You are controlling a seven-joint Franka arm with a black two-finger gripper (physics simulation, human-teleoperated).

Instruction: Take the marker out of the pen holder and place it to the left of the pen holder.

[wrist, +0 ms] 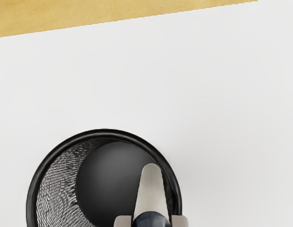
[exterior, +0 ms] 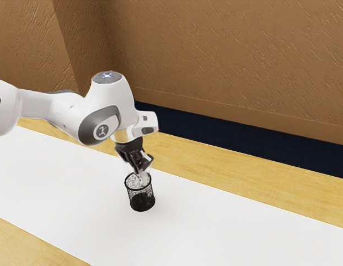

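The marker [wrist: 151, 189] stood in the mouth of the pen holder [exterior: 142, 199], its pale grey, narrowing length reaching down inside the rim and its dark blue end up at my claw [exterior: 142, 169]. I had it pinched: in the wrist view my two grey fingertips [wrist: 122, 221] met that dark end from two sides. The marker lay to one side of the holder's opening, close to the wall, and I could not tell whether its lower end touched the bottom.

The holder was round, of black mesh with a thick black rim and a dark, solid floor. It stood upright on the white surface [exterior: 226, 233], nearer to that surface's upper long edge in the exterior view than to its lower one, and well apart from both. My claw was just above the holder's mouth, tilted somewhat in the exterior view, with my white arm [exterior: 66, 113] coming in from the exterior view's left.

Yellow wood [exterior: 243, 191] ran along both long edges of the white surface. Past the wood on the upper side came a dark blue band [exterior: 243, 133], and behind that rose a rough brown wall [exterior: 226, 50].
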